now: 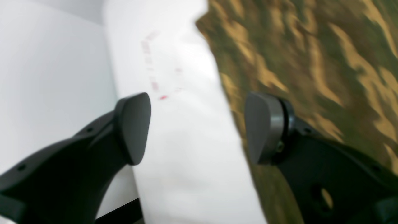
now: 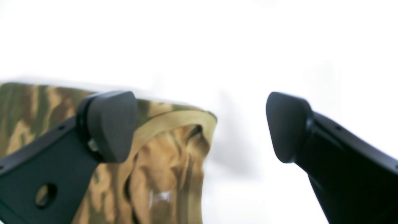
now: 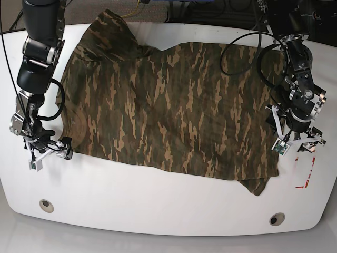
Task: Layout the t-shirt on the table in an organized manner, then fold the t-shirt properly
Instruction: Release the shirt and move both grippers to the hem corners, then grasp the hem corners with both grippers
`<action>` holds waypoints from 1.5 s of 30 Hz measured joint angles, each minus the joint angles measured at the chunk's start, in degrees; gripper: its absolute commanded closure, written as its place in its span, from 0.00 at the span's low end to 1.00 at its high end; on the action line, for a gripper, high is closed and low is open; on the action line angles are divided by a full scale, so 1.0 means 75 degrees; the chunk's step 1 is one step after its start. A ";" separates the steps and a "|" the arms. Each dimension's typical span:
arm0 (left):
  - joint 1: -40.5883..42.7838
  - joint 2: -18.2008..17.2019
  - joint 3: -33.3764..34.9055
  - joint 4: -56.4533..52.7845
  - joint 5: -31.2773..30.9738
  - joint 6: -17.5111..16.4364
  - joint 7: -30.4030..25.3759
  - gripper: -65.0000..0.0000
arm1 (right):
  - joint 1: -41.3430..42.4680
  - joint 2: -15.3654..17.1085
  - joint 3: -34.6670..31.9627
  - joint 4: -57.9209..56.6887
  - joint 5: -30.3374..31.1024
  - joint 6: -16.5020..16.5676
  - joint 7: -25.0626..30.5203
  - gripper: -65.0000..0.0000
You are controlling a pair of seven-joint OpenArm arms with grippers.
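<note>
Nearest the onlooker, the front edge of the table (image 3: pixel 158 216) carries two round grommet holes (image 3: pixel 46 203), one towards each rounded corner. Above them the t-shirt (image 3: pixel 174 110) lies spread across the middle of the tabletop, camouflage side up, its body running side to side; a corner of cloth (image 3: pixel 256 184) droops forward from its near hem. Red marks (image 3: pixel 305 179) show on bare white just beside that end of the shirt.

The left gripper (image 1: pixel 197 129) hangs at this marked end with its jaws apart: one dark pad (image 1: pixel 133 127) over bare table, the other over the shirt's edge, nothing between them. The right gripper (image 2: pixel 202 126) stands at the opposite end, jaws wide and empty, one pad in front of the tan-banded collar (image 2: pixel 174 121), the other over white surface.

Farthest back, a sleeve (image 3: pixel 113 26) reaches the table's rear edge.
</note>
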 measured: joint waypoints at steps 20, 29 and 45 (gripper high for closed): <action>0.0242 0.0012 -0.0017 0.0003 0.0003 0.0006 -0.0017 0.32 | 0.0210 -0.0423 -0.0052 -0.1381 -0.0017 0.0003 0.0883 0.39; 0.0242 0.0000 -0.0020 0.0003 0.0006 0.0006 -0.0017 0.32 | 0.0192 -0.0688 -0.0047 -0.1381 -0.0067 0.0283 0.0839 1.00; 0.0277 -0.0026 -0.0026 -0.0003 0.0006 0.0006 -0.0020 0.32 | -0.1139 -0.0734 0.0393 0.2632 0.0434 0.1224 -0.3599 1.00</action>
